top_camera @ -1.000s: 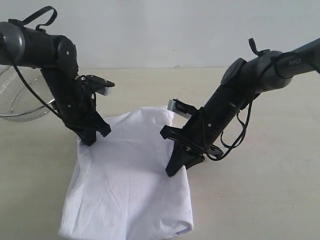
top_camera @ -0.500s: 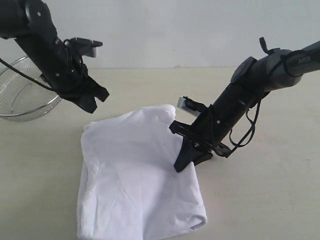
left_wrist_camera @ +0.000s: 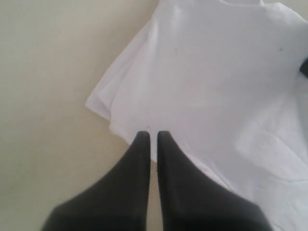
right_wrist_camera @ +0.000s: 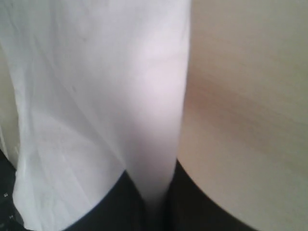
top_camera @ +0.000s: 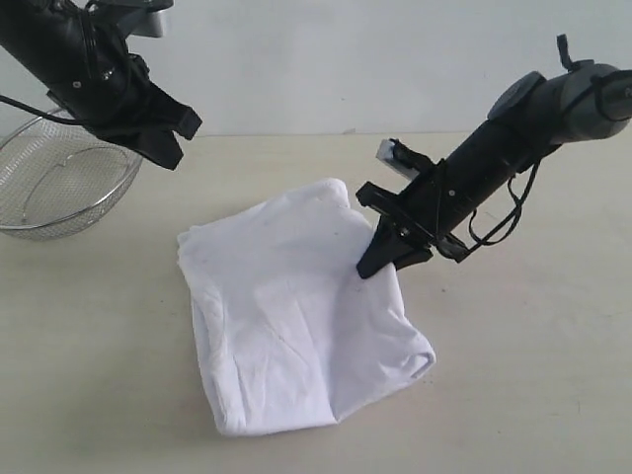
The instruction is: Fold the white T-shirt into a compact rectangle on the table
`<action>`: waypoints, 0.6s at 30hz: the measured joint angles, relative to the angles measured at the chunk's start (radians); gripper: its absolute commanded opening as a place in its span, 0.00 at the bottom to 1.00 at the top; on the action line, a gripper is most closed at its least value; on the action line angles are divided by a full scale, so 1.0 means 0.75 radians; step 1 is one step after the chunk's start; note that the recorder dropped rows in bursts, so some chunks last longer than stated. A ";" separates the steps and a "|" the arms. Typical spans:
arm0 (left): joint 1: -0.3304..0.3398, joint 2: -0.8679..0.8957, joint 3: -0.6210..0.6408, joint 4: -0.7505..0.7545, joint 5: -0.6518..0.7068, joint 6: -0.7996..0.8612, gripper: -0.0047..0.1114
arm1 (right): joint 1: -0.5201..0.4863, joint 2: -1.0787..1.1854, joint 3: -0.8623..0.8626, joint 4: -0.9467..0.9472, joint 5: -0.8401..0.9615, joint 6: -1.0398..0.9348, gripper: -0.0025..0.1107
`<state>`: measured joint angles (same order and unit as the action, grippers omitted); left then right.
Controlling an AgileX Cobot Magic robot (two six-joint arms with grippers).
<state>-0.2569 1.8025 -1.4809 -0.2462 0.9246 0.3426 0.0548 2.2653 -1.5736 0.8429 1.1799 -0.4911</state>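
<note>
The white T-shirt [top_camera: 296, 306] lies folded plain side up on the table [top_camera: 513, 375], with no lettering showing. My right gripper [top_camera: 371, 265] is down at the shirt's right edge, shut on a fold of cloth. In the right wrist view, that cloth [right_wrist_camera: 96, 96] runs up from between the dark fingers of the gripper [right_wrist_camera: 154, 202]. My left gripper [top_camera: 170, 150] hangs in the air above the table's far left, clear of the shirt. In the left wrist view this gripper [left_wrist_camera: 152, 135] is shut and holds nothing, and the shirt [left_wrist_camera: 216, 72] lies below it.
A wire-mesh metal basket [top_camera: 59, 188] stands at the far left of the table, just under the left arm. A pale wall rises behind the table's back edge. Bare tabletop [top_camera: 79, 346] lies left, right and in front of the shirt.
The left gripper rose almost straight up from the shirt's far-left corner. The right gripper pulled its edge right and back, shifting the whole shirt rightward.
</note>
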 measured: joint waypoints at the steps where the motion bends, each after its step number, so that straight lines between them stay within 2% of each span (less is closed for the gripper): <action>1: 0.000 -0.003 0.000 -0.003 0.008 0.000 0.08 | -0.009 0.000 -0.022 0.002 0.000 0.007 0.02; 8: 0.000 -0.005 0.000 -0.020 0.036 0.000 0.08 | -0.124 0.000 -0.150 -0.004 0.002 0.044 0.02; 18: 0.000 -0.005 0.000 -0.110 0.048 0.003 0.08 | -0.354 0.076 -0.269 -0.054 0.002 0.058 0.02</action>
<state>-0.2569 1.7984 -1.4809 -0.3289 0.9603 0.3445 -0.2103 2.3225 -1.7754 0.8021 1.1815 -0.4473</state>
